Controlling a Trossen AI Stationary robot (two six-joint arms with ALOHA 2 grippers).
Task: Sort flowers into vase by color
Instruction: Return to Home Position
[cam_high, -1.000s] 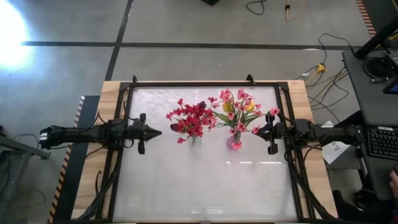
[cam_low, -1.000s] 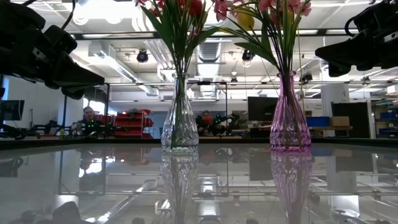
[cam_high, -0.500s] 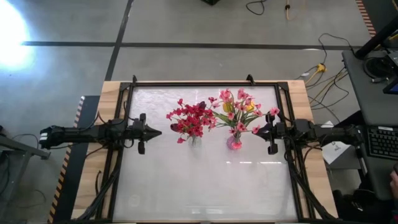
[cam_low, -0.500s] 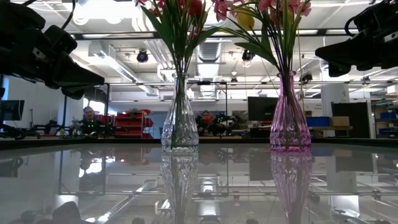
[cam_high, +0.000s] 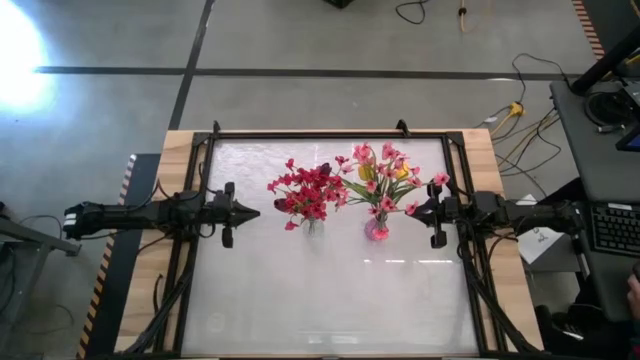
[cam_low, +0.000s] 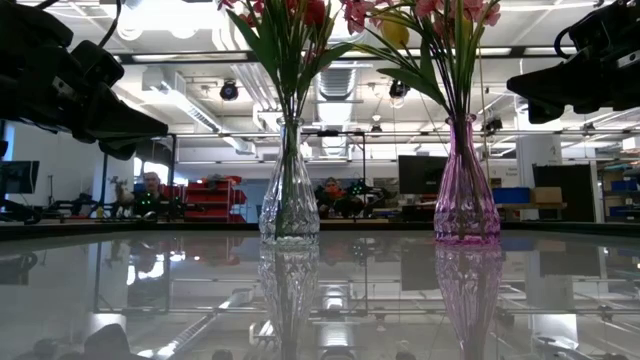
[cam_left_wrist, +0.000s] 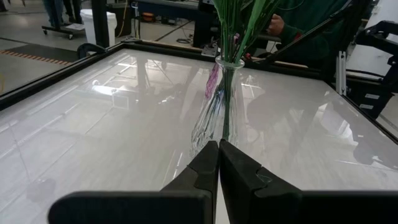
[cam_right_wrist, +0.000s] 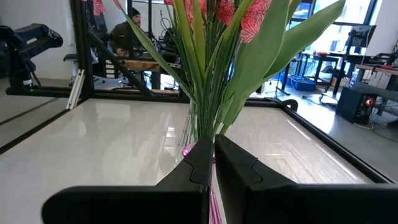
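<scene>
A clear glass vase (cam_low: 290, 185) stands left of centre on the glossy white table and holds dark-red flowers (cam_high: 308, 190). To its right a pink glass vase (cam_low: 465, 185) holds pink flowers (cam_high: 378, 180) with a few yellow blossoms (cam_high: 402, 172). My left gripper (cam_high: 256, 211) hangs shut above the table's left edge, pointing at the clear vase (cam_left_wrist: 214, 112). My right gripper (cam_high: 411, 210) hangs shut at the right edge, close to the pink vase's stems (cam_right_wrist: 211, 81), touching nothing.
A black frame (cam_high: 330, 133) borders the table. Bare table surface (cam_high: 330, 300) lies toward the near edge. People (cam_low: 148, 190) sit at benches in the room behind. A desk with a keyboard (cam_high: 612, 225) stands off the right side.
</scene>
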